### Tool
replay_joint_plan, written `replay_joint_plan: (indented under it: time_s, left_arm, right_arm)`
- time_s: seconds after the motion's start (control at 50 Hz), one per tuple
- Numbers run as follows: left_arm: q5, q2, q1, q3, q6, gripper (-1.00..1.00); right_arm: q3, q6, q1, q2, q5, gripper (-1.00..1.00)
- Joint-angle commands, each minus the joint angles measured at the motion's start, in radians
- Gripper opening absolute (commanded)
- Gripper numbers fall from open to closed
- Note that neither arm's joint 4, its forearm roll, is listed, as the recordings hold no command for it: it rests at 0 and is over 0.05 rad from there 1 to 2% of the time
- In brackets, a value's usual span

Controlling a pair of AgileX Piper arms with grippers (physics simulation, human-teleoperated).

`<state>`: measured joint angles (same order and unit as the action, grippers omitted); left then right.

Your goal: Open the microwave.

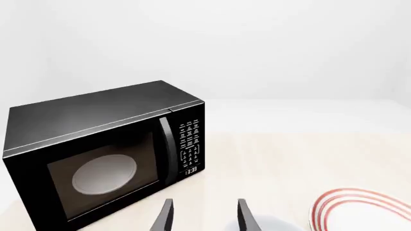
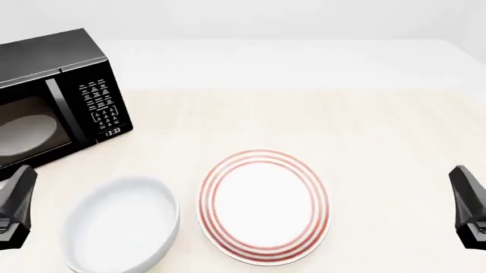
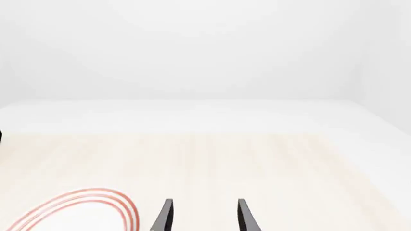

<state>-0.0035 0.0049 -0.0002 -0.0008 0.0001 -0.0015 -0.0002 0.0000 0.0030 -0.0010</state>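
The microwave [image 2: 53,91] is a glossy black box at the far left of the table, its dark-window door shut. Its vertical bar handle [image 2: 59,111] stands beside the white-lettered keypad panel [image 2: 99,105], and a white turntable plate [image 2: 27,133] shows through the window. In the left wrist view the microwave [image 1: 103,154] lies ahead of my left gripper [image 1: 204,214], which is open and empty, well short of the handle [image 1: 168,149]. My right gripper [image 3: 204,214] is open over bare table at the right. In the front view each arm shows only as a dark tip at left [image 2: 15,207] and right [image 2: 469,206].
A white plate with red rings [image 2: 262,206] lies at the table's middle front; it also shows in the left wrist view [image 1: 363,211] and the right wrist view [image 3: 83,211]. A pale grey-white bowl [image 2: 122,224] sits to its left, near my left arm.
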Motion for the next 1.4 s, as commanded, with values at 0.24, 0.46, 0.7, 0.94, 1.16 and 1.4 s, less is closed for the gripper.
replay_joint_plan:
  time_s: [0.24, 0.46, 0.7, 0.94, 1.16, 1.4]
  left_arm:
    - [-0.016, 0.014, 0.012, -0.002, -0.012, 1.0]
    - [-0.022, 0.068, 0.06, -0.017, 0.078, 1.0]
    - [-0.088, 0.25, 0.077, -0.136, 0.063, 1.0]
    - [-0.186, 0.407, 0.03, -0.186, 0.075, 1.0]
    - [-0.291, 0.538, 0.034, -0.201, 0.059, 1.0]
    - [-0.383, 0.674, 0.038, -0.24, 0.026, 1.0]
  right_arm:
    - [-0.004, -0.001, 0.0, 0.008, -0.003, 1.0]
    - [-0.003, -0.001, 0.0, 0.007, -0.003, 1.0]
    - [-0.003, -0.001, 0.0, 0.006, -0.002, 1.0]
    - [-0.003, -0.001, 0.0, 0.005, -0.001, 1.0]
    - [-0.003, -0.001, 0.0, 0.005, -0.001, 1.0]
    - [-0.003, -0.001, 0.0, 0.006, -0.001, 1.0]
